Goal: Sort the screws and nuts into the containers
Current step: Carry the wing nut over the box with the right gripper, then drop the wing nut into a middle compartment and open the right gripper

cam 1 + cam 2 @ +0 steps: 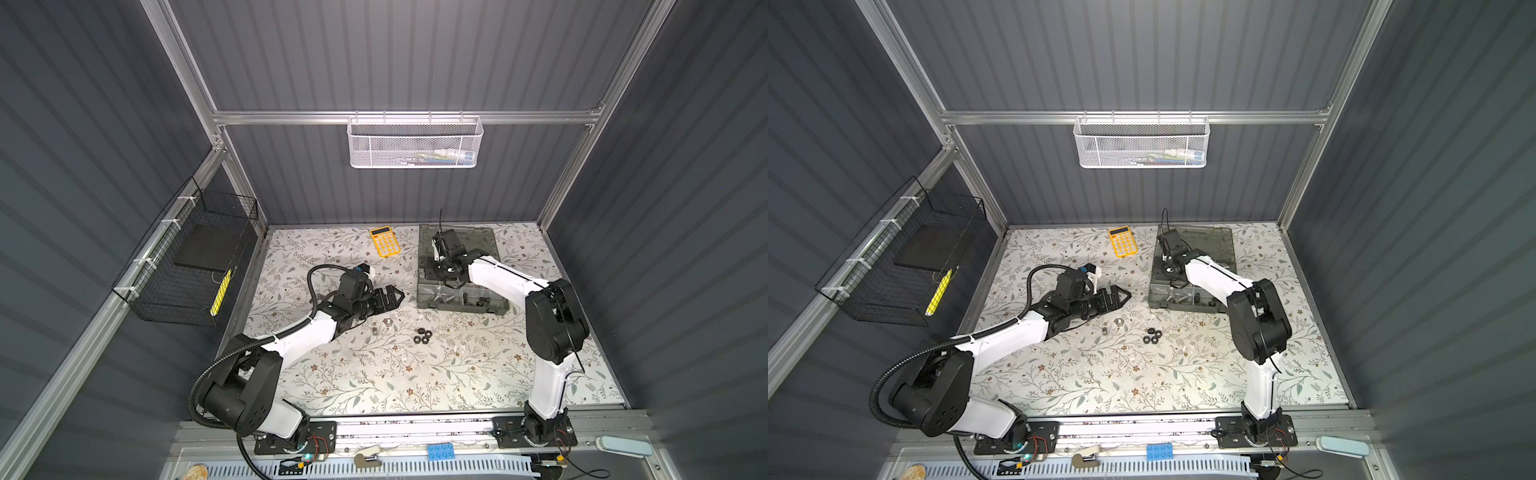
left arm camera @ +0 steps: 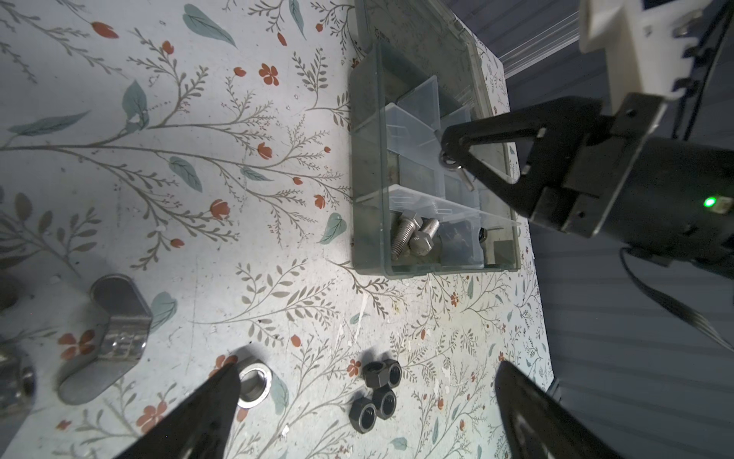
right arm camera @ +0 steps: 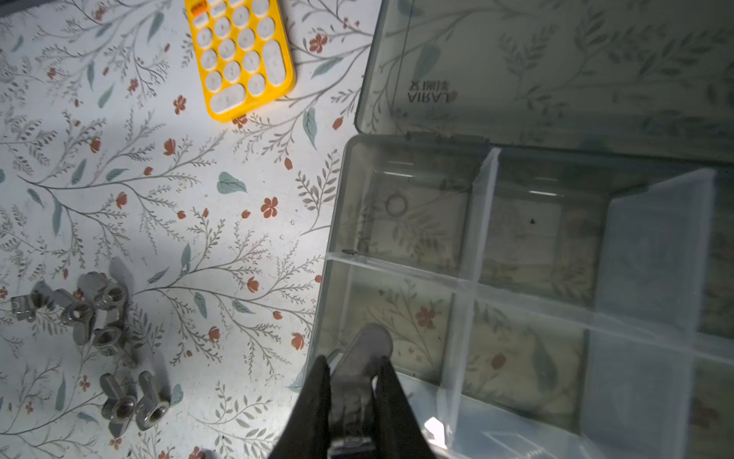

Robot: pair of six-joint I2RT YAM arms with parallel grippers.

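While the right claw (image 3: 353, 363) is clamped on a silver wing nut (image 3: 367, 345), it hangs over the open box (image 3: 337, 222) near that box's 9 o'clock edge. One wing juts out past the fingertips, so the nut's long axis runs in line with the fingers. The box sits at 1 o'clock on the table (image 1: 374, 382), its lid (image 3: 556, 59) lying open toward 12. Two silver screws (image 2: 413, 238) lie flat in the 7 o'clock corner compartment (image 2: 371, 238), side by side, heads at opposite ends. The left claw (image 1: 395, 296) is spread wide and grips nothing; it hovers with its tips aimed toward 3 o'clock, just at 12 o'clock of a silver nut (image 1: 387, 322). Near the table's centre sits a cluster of black nuts (image 1: 422, 336), touching one another. Loose wing nuts (image 3: 107, 318) lie on the table beside the box, and a calculator (image 1: 385, 242) lies at 12 o'clock.
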